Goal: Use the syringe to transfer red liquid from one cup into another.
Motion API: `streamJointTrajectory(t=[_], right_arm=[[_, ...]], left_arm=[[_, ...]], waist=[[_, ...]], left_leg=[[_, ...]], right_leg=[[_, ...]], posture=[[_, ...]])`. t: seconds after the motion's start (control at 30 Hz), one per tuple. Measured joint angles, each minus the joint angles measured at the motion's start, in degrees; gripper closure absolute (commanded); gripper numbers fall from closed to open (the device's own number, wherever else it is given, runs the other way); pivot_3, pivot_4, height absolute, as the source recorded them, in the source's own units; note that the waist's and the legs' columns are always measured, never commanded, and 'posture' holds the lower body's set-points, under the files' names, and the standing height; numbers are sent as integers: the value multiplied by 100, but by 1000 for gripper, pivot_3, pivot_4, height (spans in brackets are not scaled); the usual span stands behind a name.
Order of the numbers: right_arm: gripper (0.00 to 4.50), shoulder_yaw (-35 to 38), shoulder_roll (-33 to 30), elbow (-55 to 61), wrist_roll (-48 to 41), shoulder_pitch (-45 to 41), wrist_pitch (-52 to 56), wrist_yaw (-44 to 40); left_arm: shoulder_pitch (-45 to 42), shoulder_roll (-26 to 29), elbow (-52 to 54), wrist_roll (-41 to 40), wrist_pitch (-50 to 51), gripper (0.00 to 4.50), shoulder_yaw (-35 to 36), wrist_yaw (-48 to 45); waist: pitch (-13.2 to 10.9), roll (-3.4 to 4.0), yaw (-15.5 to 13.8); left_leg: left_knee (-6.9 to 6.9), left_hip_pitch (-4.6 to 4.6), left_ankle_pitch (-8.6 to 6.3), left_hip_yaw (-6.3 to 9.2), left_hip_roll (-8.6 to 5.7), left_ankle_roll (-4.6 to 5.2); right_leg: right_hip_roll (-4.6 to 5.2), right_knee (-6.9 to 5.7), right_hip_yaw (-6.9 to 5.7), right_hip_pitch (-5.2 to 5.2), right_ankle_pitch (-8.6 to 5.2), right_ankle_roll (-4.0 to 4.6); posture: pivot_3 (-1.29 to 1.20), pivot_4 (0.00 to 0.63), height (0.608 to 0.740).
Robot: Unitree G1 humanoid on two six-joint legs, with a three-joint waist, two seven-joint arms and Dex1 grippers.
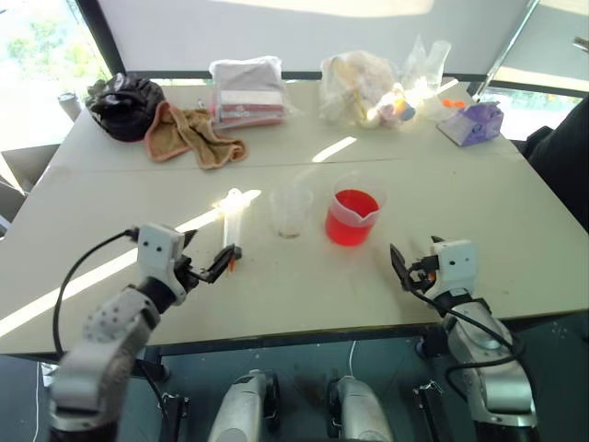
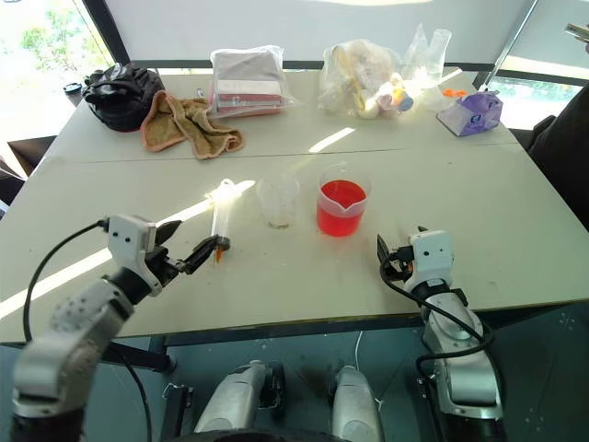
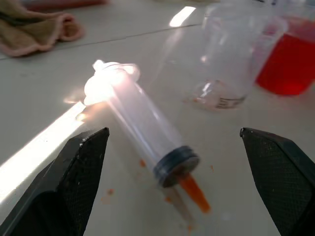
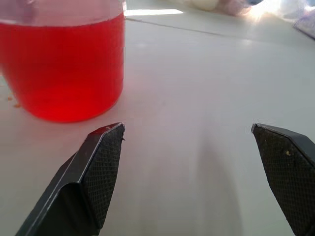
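Your left gripper (image 1: 213,265) hovers with jaws apart just short of the syringe (image 1: 231,224), which lies flat on the worktop (image 1: 304,304) (orange tip toward you). Beside it stands the smaller cup (image 1: 291,212), then the beaker (image 1: 352,216) of red liquid (image 4: 64,69). Your right gripper (image 1: 412,269) waits near the beaker, jaws apart, empty.

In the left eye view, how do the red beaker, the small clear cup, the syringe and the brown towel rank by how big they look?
1. The brown towel, clearly largest, though farthest away.
2. The red beaker.
3. The syringe and the small clear cup look too alike to rank: the syringe is longer, the cup wider.
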State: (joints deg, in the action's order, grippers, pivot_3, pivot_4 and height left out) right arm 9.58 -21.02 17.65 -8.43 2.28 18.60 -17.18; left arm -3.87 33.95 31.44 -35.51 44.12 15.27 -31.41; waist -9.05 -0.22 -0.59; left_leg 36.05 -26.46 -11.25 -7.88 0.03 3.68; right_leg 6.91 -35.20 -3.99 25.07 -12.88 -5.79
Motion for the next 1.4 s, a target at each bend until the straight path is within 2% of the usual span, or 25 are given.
streamJointTrajectory(t=[0.07, 0.17, 0.27, 0.43, 0.53, 0.6, 0.7, 0.8, 1.0, 1.17, 1.4], right_arm=[[210, 150, -356, -261, -276, -233, 142, -429], [210, 316, -844, -671, -721, -608, 455, -1075], [210, 409, -1462, -760, -1293, -941, 936, -1902], [210, 390, -3061, -506, -2294, -1842, 2085, -3461], [210, -32, -4118, -511, -2340, -2762, 2590, -4086], [210, -301, -4462, -593, -2333, -3378, 2866, -4378], [210, -814, -4533, -654, -2468, -4286, 3345, -4812], [210, -1104, -4405, -650, -2615, -4836, 3550, -5073], [210, -1591, -4218, -670, -2458, -5214, 3357, -5410], [210, -1753, -3983, -746, -2252, -5402, 3198, -5434], [210, -1764, -3876, -635, -2217, -5288, 3214, -5380]], left_arm=[[-539, 612, -296, -578, 453, 30, 269, -515], [-1267, 1047, -1104, -951, 1090, 30, 327, -771], [-2183, 1026, -1923, -1049, 1700, 30, 138, -579], [-3476, 1030, -2854, -766, 2255, 30, -681, -464], [-3997, 932, -3428, -445, 2562, 30, -1229, -393], [-4295, 799, -3823, -224, 2832, 30, -1450, -215], [-4860, 517, -4372, 78, 3382, 30, -1604, 164], [-5274, 325, -4609, 437, 3737, 30, -1702, 568], [-5887, 127, -4698, 921, 4465, 30, -2212, 957], [-6812, 118, -5498, 968, 4790, 30, -3013, 898], [-7574, -290, -6973, 975, 4790, 30, -3254, 898]], waist=[[2, 3, 10], [2, 5, 6], [-1, 3, -16], [-1, 2, -1], [-2, 1, 2], [-4, -3, 3], [-11, -15, 0], [-13, -18, -6], [-14, -19, -11], [-15, -22, -17], [-16, -22, -7]], left_leg=[[0, 10, -6, -1, 0, 10], [-2, 15, -6, -1, -1, 9], [10, 10, 1, 3, -1, 0], [21, 10, -6, 3, -4, 15], [22, 8, -9, 5, -3, 18], [21, 2, -12, 5, -3, 21], [23, -12, -11, 6, -5, 20], [21, -34, -10, 7, -16, 18], [44, -93, -13, 8, -30, 24], [55, -95, -15, 12, -30, 25], [67, -96, -16, 12, -30, 28]], right_leg=[[-1, 8, 1, -6, 1, 1], [-1, 8, 2, -13, 1, 0], [-1, 3, 1, -36, 1, -1], [8, 8, 1, -44, 1, -2], [25, 6, 1, -36, 1, -1], [31, 8, 1, -29, 1, 0], [38, 6, 7, -15, 2, 1], [51, 6, 8, 4, 2, 0], [64, -2, -3, 48, 8, -9], [65, -7, -21, 44, 9, -11], [66, -18, -24, 45, 16, -25]], posture=[[0, 150, 740], [0, 150, 740], [0, 150, 740], [0, 150, 740], [0, 150, 740], [0, 150, 740], [0, 150, 740], [0, 150, 740], [0, 150, 740], [0, 150, 740], [0, 150, 740]])
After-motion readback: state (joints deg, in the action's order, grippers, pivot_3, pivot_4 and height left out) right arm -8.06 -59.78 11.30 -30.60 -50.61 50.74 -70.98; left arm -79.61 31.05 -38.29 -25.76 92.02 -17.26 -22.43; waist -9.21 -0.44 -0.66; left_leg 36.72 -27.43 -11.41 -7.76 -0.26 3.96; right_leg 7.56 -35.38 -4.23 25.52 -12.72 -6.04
